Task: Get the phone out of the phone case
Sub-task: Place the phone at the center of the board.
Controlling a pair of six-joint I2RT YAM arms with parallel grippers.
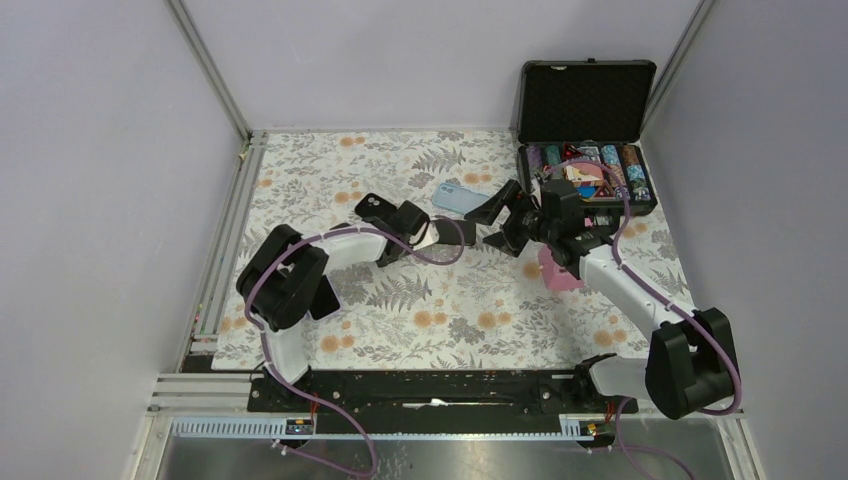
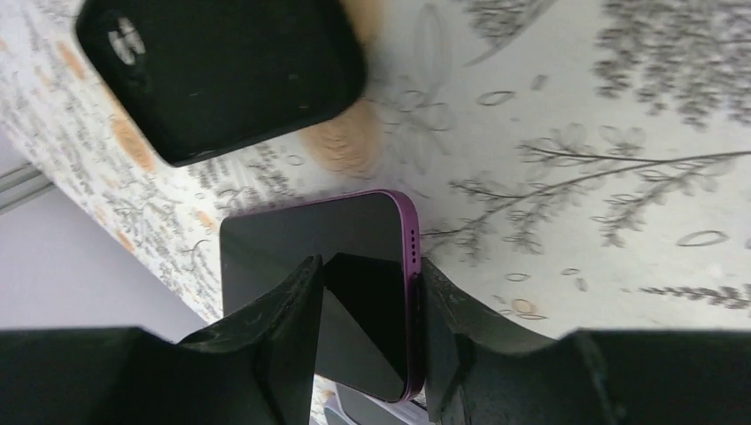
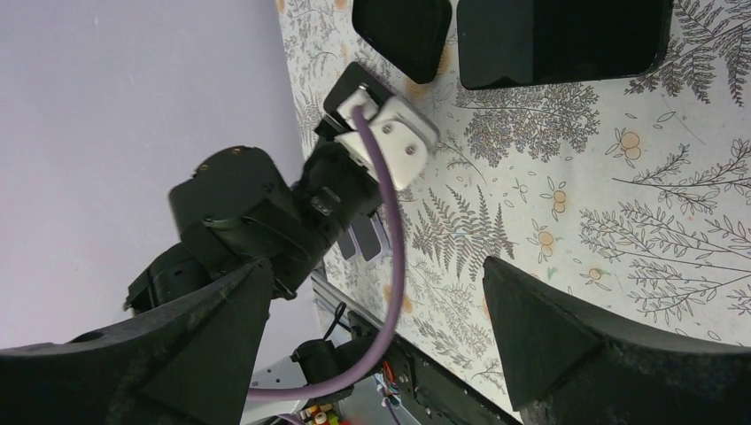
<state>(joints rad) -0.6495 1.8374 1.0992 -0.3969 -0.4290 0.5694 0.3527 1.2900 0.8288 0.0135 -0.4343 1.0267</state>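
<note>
My left gripper (image 2: 367, 266) is part open at a purple phone (image 2: 354, 292) with a dark screen, not yet gripping it, above the floral mat. The black phone case (image 2: 221, 71) lies flat on the mat beyond it, apart from the phone. In the top view the left gripper (image 1: 437, 237) is at the phone (image 1: 427, 236) at mid-table, with the black case (image 1: 378, 207) just left of it. My right gripper (image 1: 488, 225) is open and empty, just right of the left gripper and facing it. In the right wrist view the right gripper (image 3: 376, 266) holds nothing.
A light blue case (image 1: 458, 197) lies behind the two grippers. A pink item (image 1: 558, 272) lies under the right arm. An open black carry case (image 1: 585, 100) with chips stands at the back right. The left arm (image 3: 257, 212) and its purple cable fill the right wrist view.
</note>
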